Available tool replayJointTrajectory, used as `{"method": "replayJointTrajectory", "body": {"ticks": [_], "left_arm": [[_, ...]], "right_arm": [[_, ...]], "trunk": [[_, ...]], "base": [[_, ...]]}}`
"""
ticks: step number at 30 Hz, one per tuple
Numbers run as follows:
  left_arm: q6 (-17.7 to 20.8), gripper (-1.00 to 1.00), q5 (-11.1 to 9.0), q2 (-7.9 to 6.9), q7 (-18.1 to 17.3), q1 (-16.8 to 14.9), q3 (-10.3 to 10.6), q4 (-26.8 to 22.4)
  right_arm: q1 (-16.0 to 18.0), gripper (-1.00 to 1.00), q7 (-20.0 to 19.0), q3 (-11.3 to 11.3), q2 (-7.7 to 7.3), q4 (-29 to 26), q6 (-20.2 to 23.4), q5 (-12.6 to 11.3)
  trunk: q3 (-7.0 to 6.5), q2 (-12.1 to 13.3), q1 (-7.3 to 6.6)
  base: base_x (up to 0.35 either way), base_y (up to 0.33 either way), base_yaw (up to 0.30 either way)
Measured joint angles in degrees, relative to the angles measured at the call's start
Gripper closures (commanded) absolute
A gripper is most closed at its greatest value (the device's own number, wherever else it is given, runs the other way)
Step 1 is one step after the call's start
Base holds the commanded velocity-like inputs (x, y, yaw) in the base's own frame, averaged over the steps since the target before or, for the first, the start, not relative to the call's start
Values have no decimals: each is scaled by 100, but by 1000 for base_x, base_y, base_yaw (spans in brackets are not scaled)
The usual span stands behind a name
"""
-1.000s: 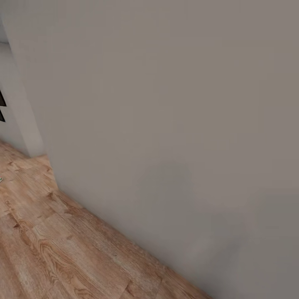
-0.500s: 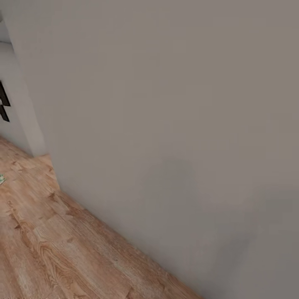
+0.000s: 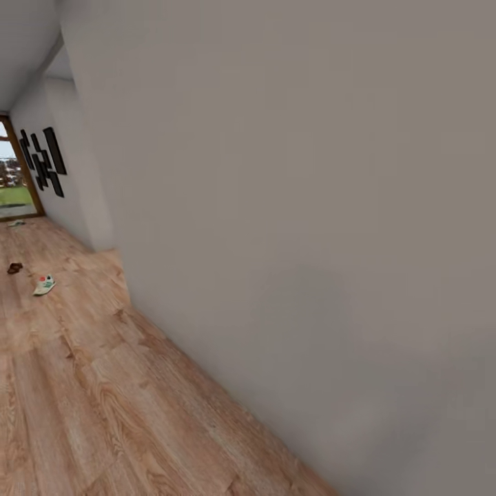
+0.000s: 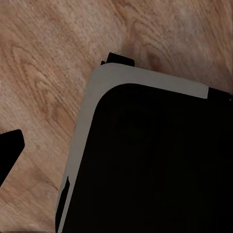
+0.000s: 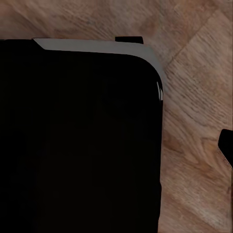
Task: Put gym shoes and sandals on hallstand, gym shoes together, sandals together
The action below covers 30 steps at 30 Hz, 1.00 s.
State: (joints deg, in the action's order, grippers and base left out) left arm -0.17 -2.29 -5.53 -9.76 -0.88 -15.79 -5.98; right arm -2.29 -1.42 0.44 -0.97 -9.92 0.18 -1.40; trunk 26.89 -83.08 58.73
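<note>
Far down the corridor floor (image 3: 103, 399), in the head view, one white gym shoe (image 3: 45, 284) with a red and green mark lies on its own. A small dark brown sandal (image 3: 14, 268) sits just beyond it, to the left. Near the far doorway lies another small pale thing (image 3: 15, 222), too small to name. The hallstand is out of view. In the left wrist view one dark finger (image 4: 8, 148) pokes in over the wood planks. One dark finger (image 5: 226, 145) shows the same way in the right wrist view. Nothing is seen between them.
A long plain grey wall (image 3: 310, 207) runs close along my right side. Black frames (image 3: 43, 162) hang on the far wall beside a glass door (image 3: 14, 186). Both wrist views look down on my black, grey-edged base (image 4: 155, 165) over the floor.
The head camera has swung left, so the whole picture shifted. The corridor's far end, the gym shoe and the sandal have come into view.
</note>
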Motion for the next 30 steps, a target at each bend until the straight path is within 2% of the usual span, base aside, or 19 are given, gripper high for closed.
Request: {"method": "replayJointTrajectory", "body": {"ticks": [30], "left_arm": [[28,-100,-18,-9,-5,0,-11,1]], "right_arm": [[0,-100,1,-11,-8,-1,0,-2]], "trunk": [[0,0,0]], "base": [[0,0,274]]}}
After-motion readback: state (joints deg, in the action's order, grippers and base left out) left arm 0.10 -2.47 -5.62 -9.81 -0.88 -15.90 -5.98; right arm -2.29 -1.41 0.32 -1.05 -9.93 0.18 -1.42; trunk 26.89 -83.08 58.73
